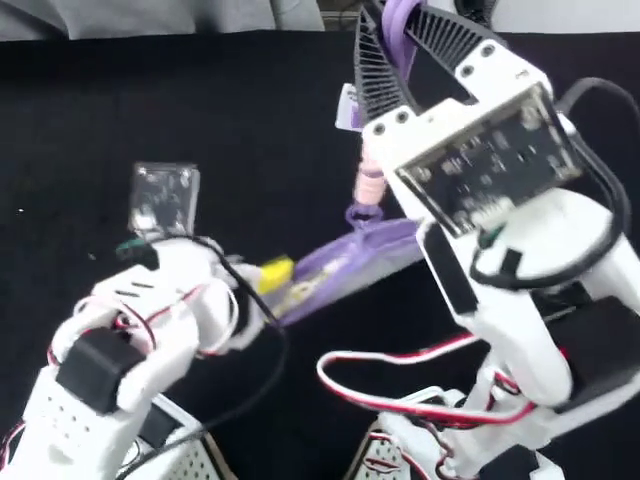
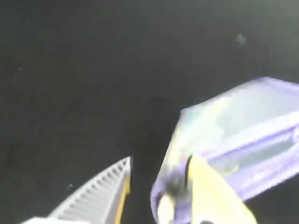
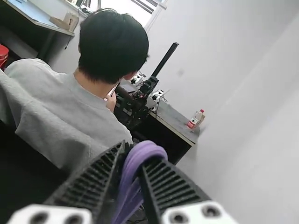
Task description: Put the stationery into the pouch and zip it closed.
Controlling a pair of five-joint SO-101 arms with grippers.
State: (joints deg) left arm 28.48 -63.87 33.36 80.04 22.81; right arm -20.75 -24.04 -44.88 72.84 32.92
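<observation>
Pouch of translucent purple plastic (image 1: 345, 262) seen from above, over the middle of the black table (image 1: 250, 110), long axis slanting near-left to far-right, far end blocked by the white right arm (image 1: 500, 230). Left wrist: left gripper (image 2: 159, 163) spread, yellow finger (image 2: 210, 196) touching the pouch's end. Right wrist: right gripper (image 3: 133, 156) pinching a purple cord loop (image 3: 140, 161).

High view: even, moderate light; the black table (image 1: 250, 120) swallows any shadows.
Left wrist view: dim and murky; the pouch (image 2: 243, 135) is smeared, probably by motion.
Right wrist view: daylight from a window (image 3: 124, 5); the pale wall (image 3: 243, 70) glows bright.
</observation>
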